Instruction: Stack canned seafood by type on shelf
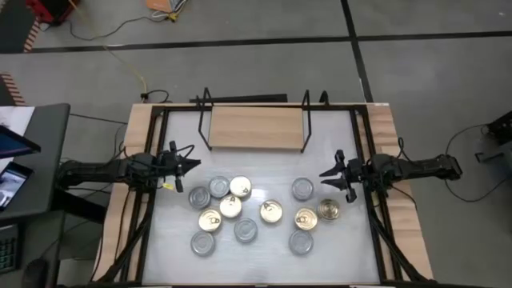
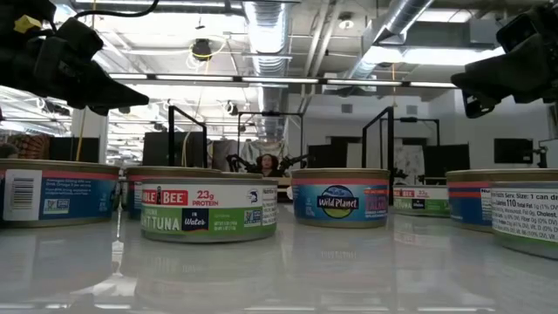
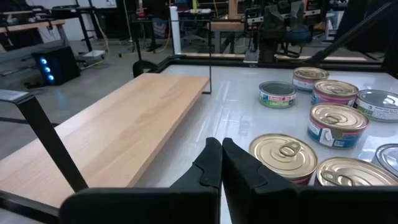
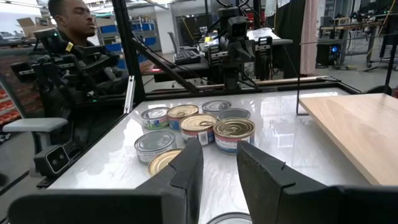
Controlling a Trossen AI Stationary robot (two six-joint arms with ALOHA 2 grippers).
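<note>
Hovering at table's right side, right gripper (image 1: 330, 178), jaws apart, empty; nearest flat round silver-topped tin (image 1: 302, 189) lies just beside it, toward centre. Left gripper (image 1: 189, 162) closed, empty. Low light-wood shelf (image 1: 254, 127) bare, behind tins.

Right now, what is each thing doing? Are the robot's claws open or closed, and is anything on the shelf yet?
left gripper: shut, empty, hovering beside the tins.
right gripper: partly open, holding nothing, hovering on the tins' other side.
shelf: bare, no tins on it yet.
tins: all upright on the white table, lids sealed, none stacked.
gold-topped and silver-topped tins: mixed together, unsorted.
</note>
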